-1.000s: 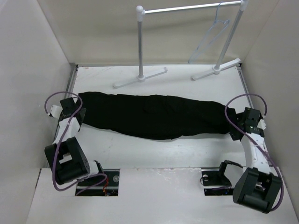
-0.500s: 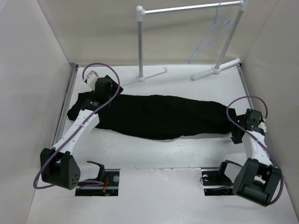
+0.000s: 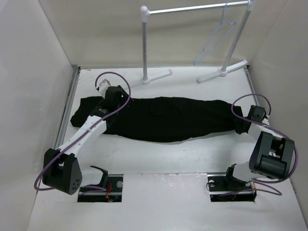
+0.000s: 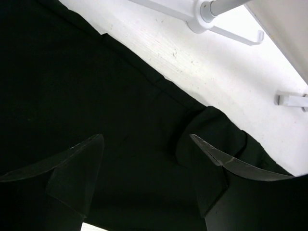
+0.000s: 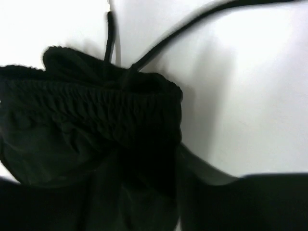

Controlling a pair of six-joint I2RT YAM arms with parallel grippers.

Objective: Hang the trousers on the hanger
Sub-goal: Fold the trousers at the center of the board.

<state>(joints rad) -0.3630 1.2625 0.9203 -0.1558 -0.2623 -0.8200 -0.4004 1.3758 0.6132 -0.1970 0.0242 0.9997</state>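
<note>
Black cloth stretches in one long band across the white table (image 3: 192, 154): the trousers (image 3: 168, 118) lie flat with legs folded together, one end toward the left wall and the other toward the right, and the right arm sits at the right end and the left arm well in from the left end, which suits a lift from two places so the garment does not sag in the middle. The left gripper (image 4: 147, 139) hovers well above the left part of the cloth with its jaws spread wide; its dark fingers (image 4: 72, 166) frame bare fabric and grasp nothing, which looks like a stance for pinching up a fold. The right gripper (image 3: 242, 126) is at the far right end, where the wrist view shows the gathered elastic waistband (image 5: 96, 103) and the thin drawstring (image 5: 192, 26) trailing off across the table. The cloth bunches toward that gripper as though drawn into it, but the fingers there are blurred dark shapes, so I cannot tell whether they are closed on the waistband or only pressed against it. The hanger (image 3: 217, 36) hangs by its hook from the bar of the rail stand (image 3: 144, 48) at the back right, well apart from the trousers and untouched. Judging from this, the task is at its start: the garment is being secured, and nothing has been threaded over the hanger yet. Thin, slack fabric may slip from a shallow pinch.
</note>
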